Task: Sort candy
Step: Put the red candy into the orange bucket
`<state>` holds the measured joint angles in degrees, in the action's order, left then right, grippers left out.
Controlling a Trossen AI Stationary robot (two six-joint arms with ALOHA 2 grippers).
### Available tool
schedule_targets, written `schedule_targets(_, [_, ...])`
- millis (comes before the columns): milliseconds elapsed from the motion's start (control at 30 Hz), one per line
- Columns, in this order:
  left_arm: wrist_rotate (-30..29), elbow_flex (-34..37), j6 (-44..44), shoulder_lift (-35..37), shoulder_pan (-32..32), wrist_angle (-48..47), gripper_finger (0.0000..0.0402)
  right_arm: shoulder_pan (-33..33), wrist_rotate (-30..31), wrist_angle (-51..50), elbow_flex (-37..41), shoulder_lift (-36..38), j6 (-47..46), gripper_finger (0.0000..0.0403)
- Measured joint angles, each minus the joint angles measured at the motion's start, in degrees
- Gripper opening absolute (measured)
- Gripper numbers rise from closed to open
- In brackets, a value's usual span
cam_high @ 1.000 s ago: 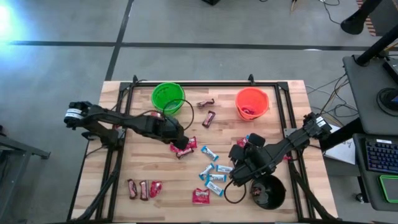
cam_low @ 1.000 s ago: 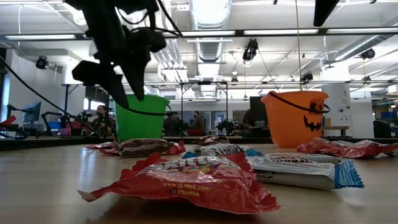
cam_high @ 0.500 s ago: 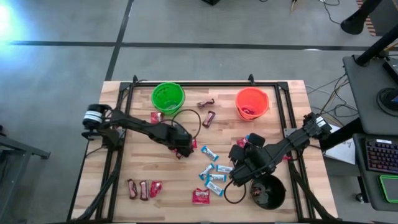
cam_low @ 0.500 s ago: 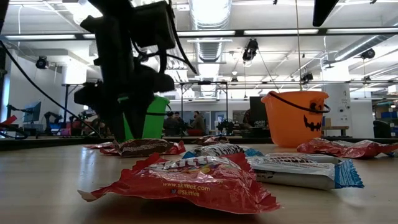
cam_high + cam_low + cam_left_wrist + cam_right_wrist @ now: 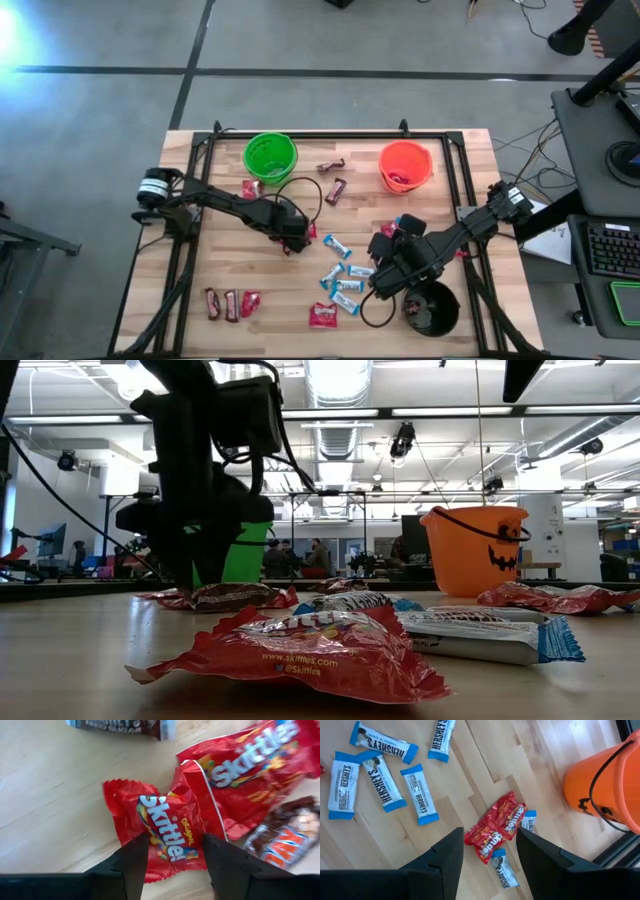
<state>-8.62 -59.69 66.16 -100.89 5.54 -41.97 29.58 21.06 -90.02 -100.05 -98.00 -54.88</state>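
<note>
Wood table [image 5: 230,270]: left gripper [image 5: 173,851] sat open astride a red Skittles packet [image 5: 167,832]; right gripper [image 5: 489,852] hung open nr black bucket [image 5: 436,309].

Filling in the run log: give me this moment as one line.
left gripper: open, astride red Skittles packet | right gripper: open, hovering, holding nothing | green bucket, orange bucket: upright
</note>
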Motion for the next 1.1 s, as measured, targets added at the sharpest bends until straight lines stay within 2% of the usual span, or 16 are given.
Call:
schedule_targets(433, [0.43, 0.14, 0.34, -2.68, -0.02, 0.88, 0.0104, 0.0, -0.52, 0.01, 0.0, 0.0, -0.12, 0.0173])
schedule_targets(667, [1.19, 0.21, -0.91, -2.74, -0.02, 1.09, 0.0013, 0.0, -0.66, 0.0, 0.0, 0.0, 0.65, 0.0173])
schedule_targets(867, [3.09, 0.11, -1.94, -2.22, 0.04, 1.48, 0.0003, 0.0, -0.66, 0.0, 0.0, 0.02, 0.94, 0.0173])
schedule_targets(1100, [5.15, -3.25, -5.24, -0.87, 0.72, -0.77, 0.0, 0.0, -0.57, 0.0, 0.0, 0.04, 1.0, 0.0173])
